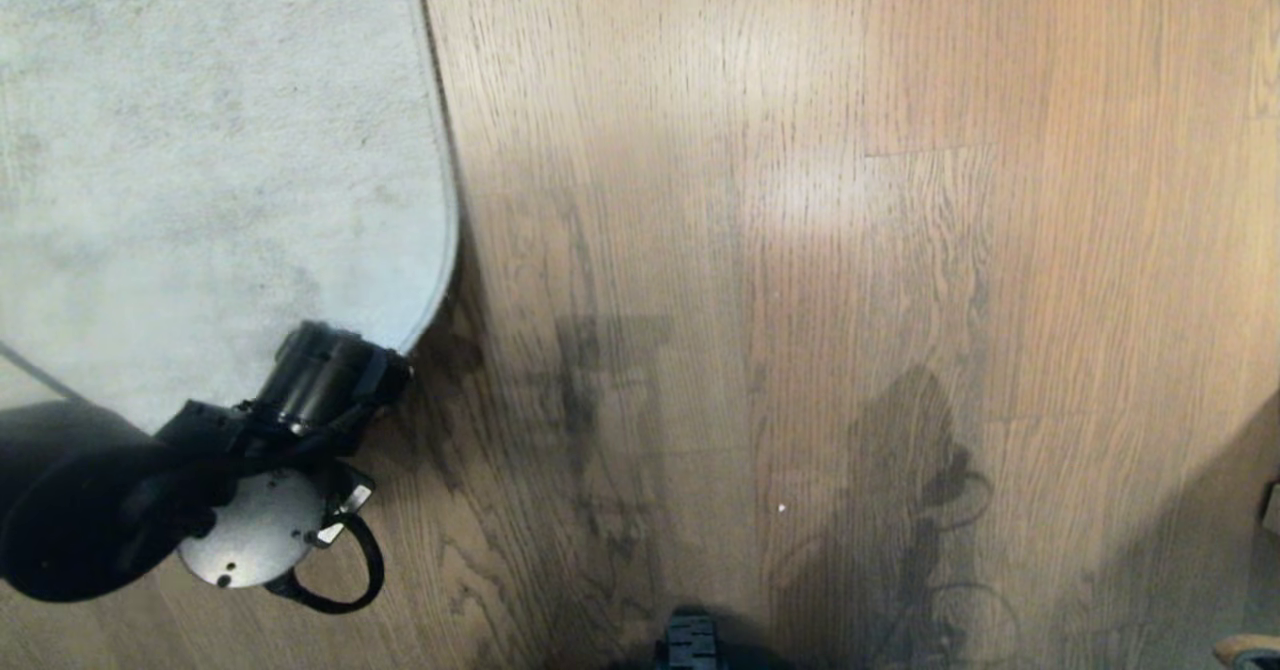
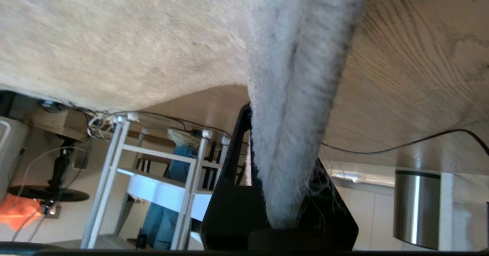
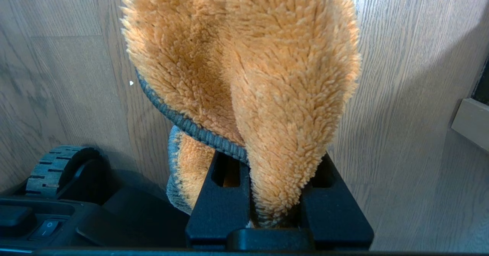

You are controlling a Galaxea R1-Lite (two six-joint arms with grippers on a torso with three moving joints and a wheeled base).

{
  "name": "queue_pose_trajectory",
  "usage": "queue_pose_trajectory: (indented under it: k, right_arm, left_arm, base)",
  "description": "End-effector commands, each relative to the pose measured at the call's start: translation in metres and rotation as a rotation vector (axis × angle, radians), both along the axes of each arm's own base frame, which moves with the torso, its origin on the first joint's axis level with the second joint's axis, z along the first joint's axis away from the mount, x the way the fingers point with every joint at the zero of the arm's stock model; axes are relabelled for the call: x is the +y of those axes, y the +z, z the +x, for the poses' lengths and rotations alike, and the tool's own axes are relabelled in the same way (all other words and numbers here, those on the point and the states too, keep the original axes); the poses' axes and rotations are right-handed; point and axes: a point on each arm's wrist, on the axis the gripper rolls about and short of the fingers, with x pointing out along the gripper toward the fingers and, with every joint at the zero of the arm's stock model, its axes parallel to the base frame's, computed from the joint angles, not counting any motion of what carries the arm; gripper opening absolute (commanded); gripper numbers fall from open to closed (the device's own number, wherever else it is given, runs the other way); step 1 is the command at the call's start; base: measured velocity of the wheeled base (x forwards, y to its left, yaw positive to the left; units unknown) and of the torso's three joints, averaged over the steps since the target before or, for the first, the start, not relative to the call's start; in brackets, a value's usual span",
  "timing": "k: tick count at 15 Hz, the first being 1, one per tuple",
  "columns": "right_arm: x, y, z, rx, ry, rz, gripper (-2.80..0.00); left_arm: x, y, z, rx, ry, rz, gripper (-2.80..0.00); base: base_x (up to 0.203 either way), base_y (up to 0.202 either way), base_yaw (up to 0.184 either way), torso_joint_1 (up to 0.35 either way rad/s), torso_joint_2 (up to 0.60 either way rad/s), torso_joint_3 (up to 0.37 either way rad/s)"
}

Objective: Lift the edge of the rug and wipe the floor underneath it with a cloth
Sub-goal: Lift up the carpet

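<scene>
Orange-tan pile of the cloth [image 3: 267, 95] fills the right wrist view — a fold of it is pinched between the jaws of the right gripper [image 3: 279, 206], grey ribbed hem hanging to one side. That arm hangs low by the robot's own base, over bare planks and well apart from the rug; it looks parked, cloth ready for the wipe.

Largest thing: the floor [image 1: 850, 250], brown oak-grain planks, taking most of the head view. Next the pale grey rug [image 1: 200, 150], covering the floor's far-left part, its rounded corner toward the robot.

Left gripper [image 1: 395, 370] sits at that corner, clamped on the rug edge [image 2: 290, 141] — the wrist view shows the border folded up into a ridge between the closed jaws, pile outward. Judgement: the pinch sits at the hem so the corner can be peeled up, exposing the planks beneath. Lift hardly begun; in the head view the rug lies nearly flat.

Small stuff: a thin black cable [image 2: 401, 143] lies on the floor beyond the rug, a tiny white speck [image 1: 781, 507] on the planks mid-floor.

Containers: a shiny metal can [image 2: 416, 206] stands in the room's background, contents not visible.
</scene>
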Motion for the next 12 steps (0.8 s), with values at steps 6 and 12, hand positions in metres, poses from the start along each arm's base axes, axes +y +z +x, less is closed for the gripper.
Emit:
queue_pose_trajectory:
  k: [6, 12]
  right_arm:
    - [0.0, 0.0, 0.0, 0.001, 0.001, -0.001, -2.8]
    - [0.0, 0.0, 0.0, 0.001, 0.001, -0.001, -2.8]
  left_arm:
    - [0.04, 0.058, -0.023, -0.102, -0.042, 0.031, -2.8]
    - [0.085, 0.089, -0.042, -0.155, -0.041, 0.031, -2.8]
  base:
    - [0.0, 0.0, 0.0, 0.0, 0.0, 0.0]
    - [0.0, 0.0, 0.0, 0.0, 0.0, 0.0]
